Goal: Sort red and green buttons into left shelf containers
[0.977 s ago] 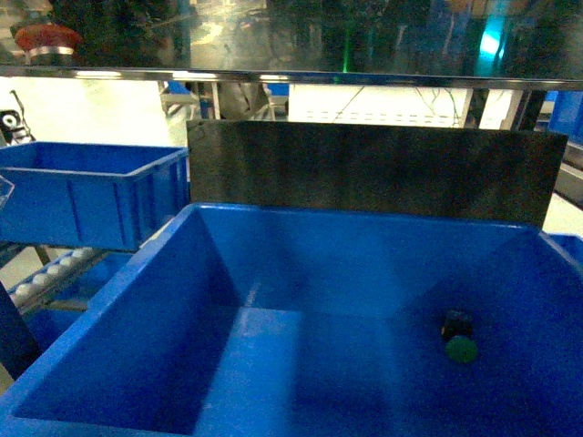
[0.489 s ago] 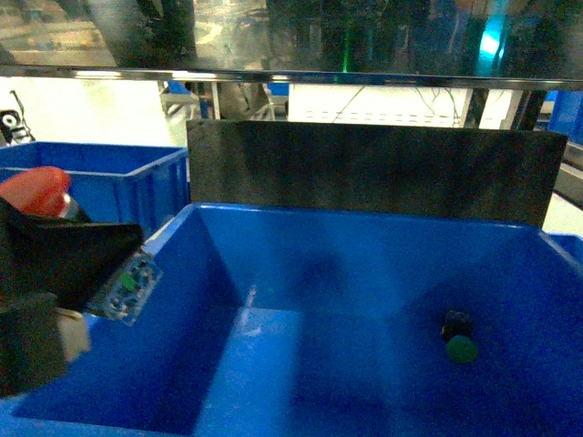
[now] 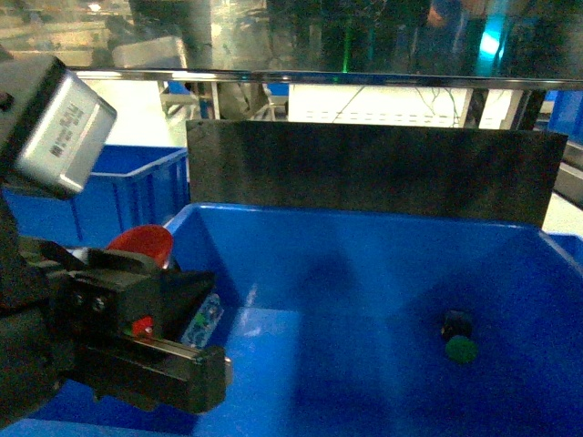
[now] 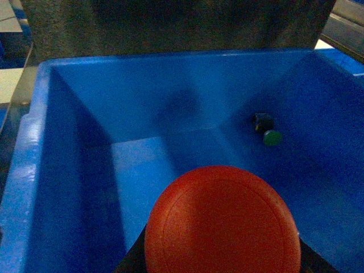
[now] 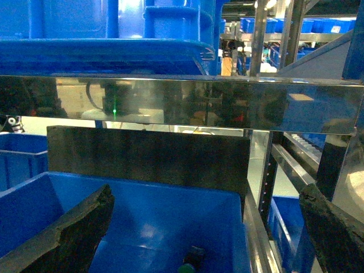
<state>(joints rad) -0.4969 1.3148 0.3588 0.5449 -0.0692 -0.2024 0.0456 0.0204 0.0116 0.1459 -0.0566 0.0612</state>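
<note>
Head view showed the left gripper clamped on the red button over the blue bin's left rim; left wrist view showed only its cap above the floor — green button lay far right. Right gripper's fingers stood spread, empty.

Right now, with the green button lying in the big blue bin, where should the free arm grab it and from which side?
Hedged: the green button lies on its side on the bin floor. Come straight down with the open right end effector and pinch its black body; the round cap looks slippery.
</note>
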